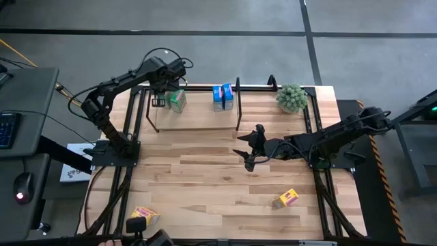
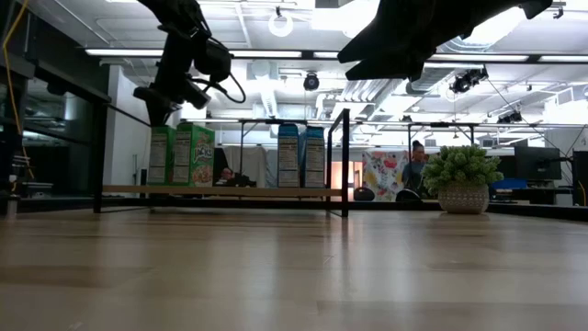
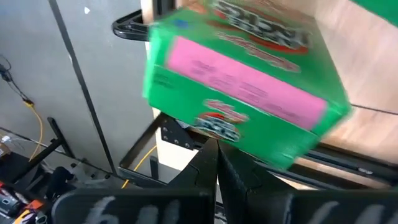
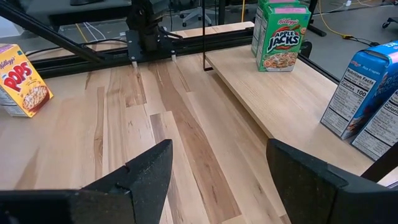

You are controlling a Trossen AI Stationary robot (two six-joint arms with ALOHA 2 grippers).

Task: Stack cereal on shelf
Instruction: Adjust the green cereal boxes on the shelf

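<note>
Two green Apple Jacks boxes (image 1: 177, 100): upright on shelf (image 1: 194, 116), left end
Blue boxes (image 1: 222, 97): shelf, right end
Left gripper (image 1: 166, 83): clenched, empty, above green boxes
Right gripper (image 1: 249, 151): spread, empty, mid-table
Yellow Pops boxes (image 1: 286, 199): on table (image 1: 205, 178)

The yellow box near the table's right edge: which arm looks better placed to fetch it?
Probably the right: its open, empty hand hovers mid-table, nearer that yellow box. The left hand is shut, over at the shelf.
</note>
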